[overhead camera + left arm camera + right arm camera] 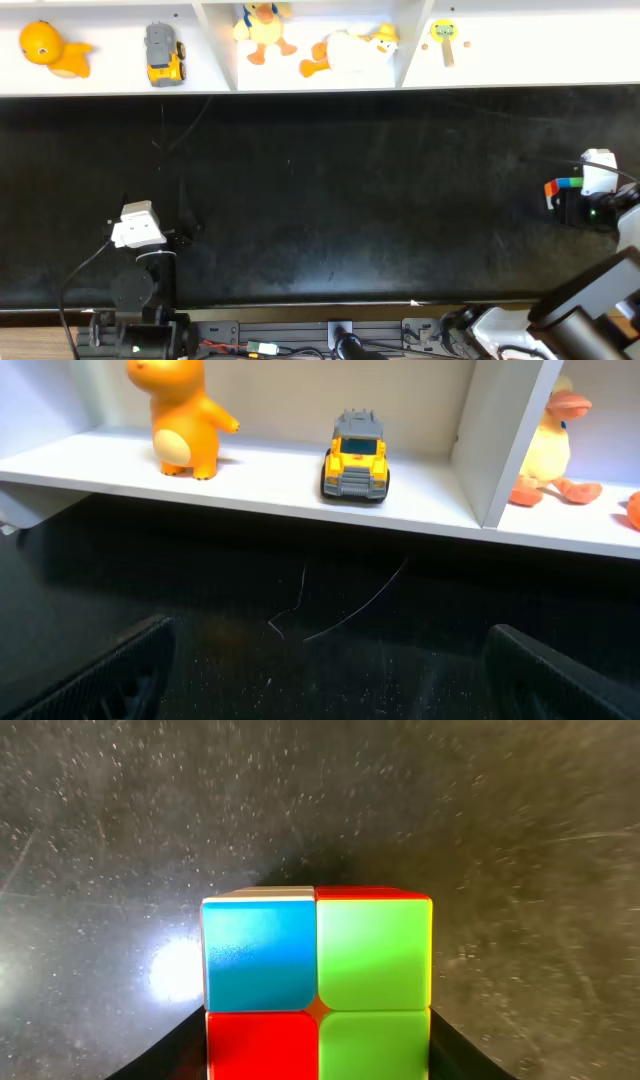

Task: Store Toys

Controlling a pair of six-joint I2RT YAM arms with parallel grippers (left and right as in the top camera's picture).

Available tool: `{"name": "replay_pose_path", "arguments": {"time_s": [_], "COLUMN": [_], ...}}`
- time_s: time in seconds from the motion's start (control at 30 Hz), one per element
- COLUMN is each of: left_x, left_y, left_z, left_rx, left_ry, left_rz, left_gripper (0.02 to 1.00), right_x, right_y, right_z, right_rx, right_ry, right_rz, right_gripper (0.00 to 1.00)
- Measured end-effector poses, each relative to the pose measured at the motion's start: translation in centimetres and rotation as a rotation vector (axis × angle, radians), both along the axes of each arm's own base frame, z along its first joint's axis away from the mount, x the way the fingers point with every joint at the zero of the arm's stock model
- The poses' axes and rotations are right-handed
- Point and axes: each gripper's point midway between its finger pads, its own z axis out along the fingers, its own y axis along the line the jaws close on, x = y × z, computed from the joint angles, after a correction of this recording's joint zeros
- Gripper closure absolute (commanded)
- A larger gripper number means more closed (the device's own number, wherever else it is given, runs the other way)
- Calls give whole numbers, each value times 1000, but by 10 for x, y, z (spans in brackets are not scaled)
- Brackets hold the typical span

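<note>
Puzzle cube [317,980] clamped in right claw [318,1062], left claw [325,675] wide open, empty

The cube [318,985] and the orange toy [185,415] are each cut off by an edge.

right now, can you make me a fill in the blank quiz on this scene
The right gripper is shut on a ____.
On the shelf, the truck stands beside an ____ toy.
The left gripper is ____ and holds nothing.
Missing: cube; orange; open.
</note>
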Motion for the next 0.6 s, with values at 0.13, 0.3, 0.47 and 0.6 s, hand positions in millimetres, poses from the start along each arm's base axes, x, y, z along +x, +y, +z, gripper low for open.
{"name": "replay_pose_path", "arguments": {"time_s": [0.13, 0.3, 0.47, 0.6], "left_x": [0, 0, 0, 0], "left_y": [0, 0, 0, 0], "left_z": [0, 0, 0, 0], "left_rx": [0, 0, 0, 0], "left_ry": [0, 0, 0, 0], "left_rz": [0, 0, 0, 0], "left_gripper": [20, 20, 20, 20], "right_x": [3, 8, 15, 30], "right_y": [-3, -9, -10, -3], "right_z": [20, 42, 49, 57], "right_rx": [-51, -116, -145, -151], "right_ry": [-44, -100, -128, -150], "right_rz": [0, 0, 10, 36], "right_gripper": [522, 494, 503, 509]}}
